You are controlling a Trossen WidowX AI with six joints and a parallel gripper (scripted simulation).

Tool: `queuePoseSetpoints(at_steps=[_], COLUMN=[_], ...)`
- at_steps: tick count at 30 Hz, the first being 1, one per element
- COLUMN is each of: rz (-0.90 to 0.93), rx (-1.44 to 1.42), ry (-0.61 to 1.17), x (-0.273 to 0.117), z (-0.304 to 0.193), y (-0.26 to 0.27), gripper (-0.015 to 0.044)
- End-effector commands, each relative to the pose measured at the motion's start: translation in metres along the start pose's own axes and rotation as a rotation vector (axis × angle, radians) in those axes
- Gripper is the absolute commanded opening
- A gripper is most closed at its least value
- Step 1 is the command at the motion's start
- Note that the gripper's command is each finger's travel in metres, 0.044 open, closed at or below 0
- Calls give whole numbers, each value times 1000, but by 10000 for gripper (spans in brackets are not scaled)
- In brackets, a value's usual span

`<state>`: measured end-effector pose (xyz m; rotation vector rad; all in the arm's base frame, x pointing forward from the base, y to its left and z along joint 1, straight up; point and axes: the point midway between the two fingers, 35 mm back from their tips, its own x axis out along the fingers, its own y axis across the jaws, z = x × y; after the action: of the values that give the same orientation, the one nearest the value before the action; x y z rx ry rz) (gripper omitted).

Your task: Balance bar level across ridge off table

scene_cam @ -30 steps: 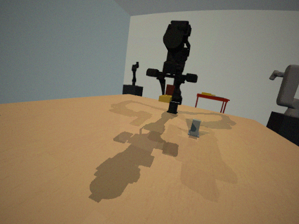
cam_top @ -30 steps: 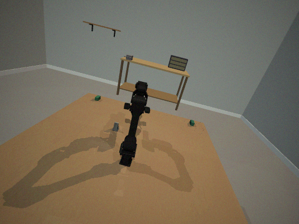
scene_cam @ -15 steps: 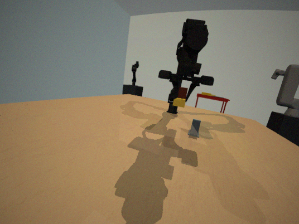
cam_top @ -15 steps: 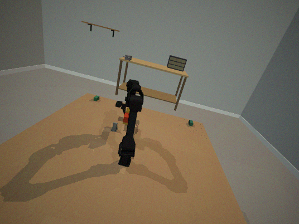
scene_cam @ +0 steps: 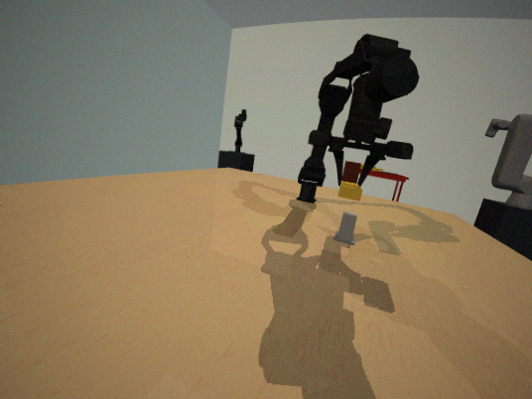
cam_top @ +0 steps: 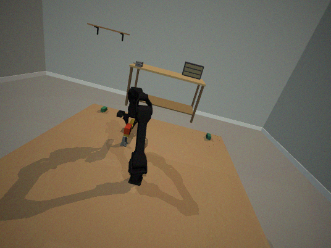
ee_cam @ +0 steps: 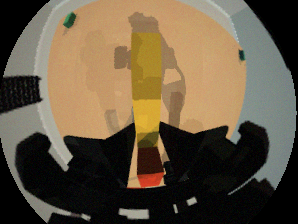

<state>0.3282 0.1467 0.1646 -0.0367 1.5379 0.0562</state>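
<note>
The yellow bar (cam_top: pixel 133 121) (scene_cam: pixel 350 191) (ee_cam: pixel 146 65) has a red block (cam_top: pixel 127 129) (scene_cam: pixel 352 171) (ee_cam: pixel 151 179) on it near one end. My gripper (cam_top: pixel 130 124) (scene_cam: pixel 350 184) (ee_cam: pixel 146 124) is shut on the bar and holds it up off the table. The small grey ridge (cam_top: pixel 123 141) (scene_cam: pixel 346 227) stands on the table; in the exterior view it shows below the bar's near end, with a gap between. In the wrist view the ridge is mostly hidden behind the bar and fingers. Whether the bar's middle is over the ridge I cannot tell.
A green block (cam_top: pixel 104 109) (ee_cam: pixel 70 20) lies near the table's far left corner in the top view, and another green block (cam_top: pixel 209 136) (ee_cam: pixel 242 55) near its right edge. Arm shadows cross the wooden table (cam_top: pixel 185 166) (scene_cam: pixel 124 278).
</note>
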Motion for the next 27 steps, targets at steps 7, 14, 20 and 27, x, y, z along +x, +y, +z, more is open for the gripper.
queuePoseSetpoints(at_steps=[7,14,20,27], rz=[3,3,3,3], rx=[20,20,21,21], ry=[-1,-1,-1,-1], x=[3,13,23,35], z=[0,0,0,0], y=[17,19,19,18], gripper=[0,0,0,0])
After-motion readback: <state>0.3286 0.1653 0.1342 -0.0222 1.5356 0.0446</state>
